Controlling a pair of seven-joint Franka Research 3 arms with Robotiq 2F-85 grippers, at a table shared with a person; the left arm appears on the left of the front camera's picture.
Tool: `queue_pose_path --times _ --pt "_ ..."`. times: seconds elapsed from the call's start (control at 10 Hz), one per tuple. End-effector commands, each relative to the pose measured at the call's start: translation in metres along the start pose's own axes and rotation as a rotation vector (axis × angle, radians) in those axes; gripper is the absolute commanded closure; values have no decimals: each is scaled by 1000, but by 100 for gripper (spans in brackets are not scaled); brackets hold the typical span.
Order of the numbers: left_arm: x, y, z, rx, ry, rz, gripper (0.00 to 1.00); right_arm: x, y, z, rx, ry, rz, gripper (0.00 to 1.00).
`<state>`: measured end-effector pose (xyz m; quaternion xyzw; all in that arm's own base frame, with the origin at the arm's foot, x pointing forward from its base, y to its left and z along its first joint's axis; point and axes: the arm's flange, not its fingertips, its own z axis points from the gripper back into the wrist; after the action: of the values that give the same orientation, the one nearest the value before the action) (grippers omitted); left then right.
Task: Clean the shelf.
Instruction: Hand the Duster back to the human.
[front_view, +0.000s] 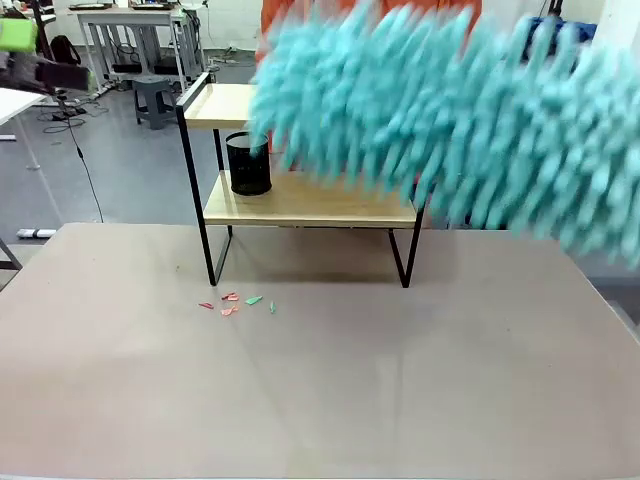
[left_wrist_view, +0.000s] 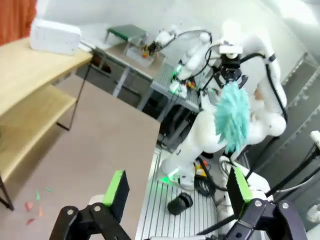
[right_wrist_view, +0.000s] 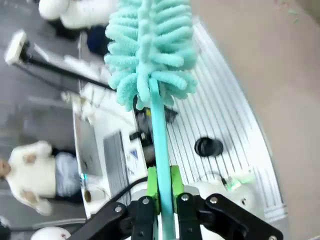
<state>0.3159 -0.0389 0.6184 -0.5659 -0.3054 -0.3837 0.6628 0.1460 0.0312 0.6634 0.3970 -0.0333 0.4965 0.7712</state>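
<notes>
The shelf (front_view: 320, 205) stands far-centre on the table (front_view: 330, 400), at 8 o'clock of the blurred teal microfiber duster (front_view: 450, 120), whose handle the right wrist view shows pinched by the right gripper (right_wrist_view: 162, 186), while the left gripper (left_wrist_view: 177, 189) is spread wide.

Bright even light, duster (front_view: 450, 120) motion-blurred

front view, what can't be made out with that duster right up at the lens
Front view: the blurred duster hides the right end and most of the top board of the shelf.
Front view: the coloured scraps before the shelf are too small to identify.
Front view: the wall of the black mesh cup hides whatever is inside.
Left wrist view: the white box on the top board is blurred, no print readable.
</notes>
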Motion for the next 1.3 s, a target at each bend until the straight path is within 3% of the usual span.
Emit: queue_pose_path --times 0.0,0.1,0.6,1.2 --pt "-7 3 -11 9 87 -39 0 24 -12 -6 -41 140 71 87" --pt "-11 6 -21 9 104 -43 0 31 -18 -19 -24 190 80 87" --pt "-33 15 -114 -114 325 -15 0 58 -65 -41 1 140 -25 87" --pt "-42 16 -179 -216 377 -27 0 53 -99 -40 115 79 -54 87"
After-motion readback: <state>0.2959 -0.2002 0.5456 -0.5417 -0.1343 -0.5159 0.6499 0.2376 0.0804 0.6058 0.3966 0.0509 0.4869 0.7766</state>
